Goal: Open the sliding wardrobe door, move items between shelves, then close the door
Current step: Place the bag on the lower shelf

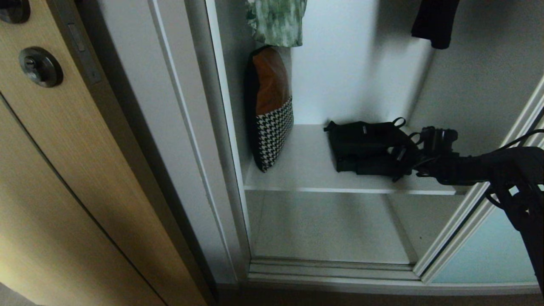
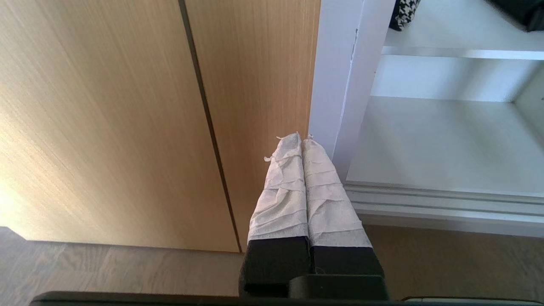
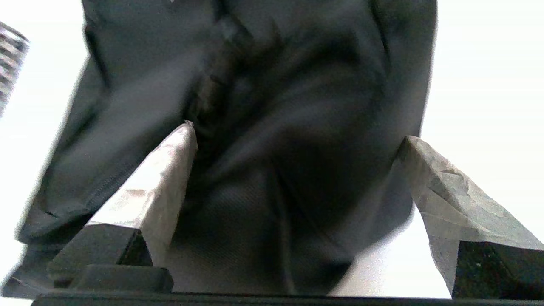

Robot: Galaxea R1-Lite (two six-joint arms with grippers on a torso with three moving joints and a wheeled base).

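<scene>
Right gripper (image 3: 297, 140) reaches level into the wardrobe, fingers spread wide around the black bag (image 1: 365, 146) on the shelf (image 1: 306, 170), gripping nothing; left gripper (image 2: 301, 146) hangs closed.

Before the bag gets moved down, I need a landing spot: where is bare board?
The lower shelf is bare across its width. On the upper shelf, a strip lies free between the houndstooth cushion and the black bag. Its right end is crowded by bag and right gripper.

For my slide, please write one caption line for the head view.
Right tool reaches the black bag on the white shelf; houndstooth pouch leans left.
</scene>
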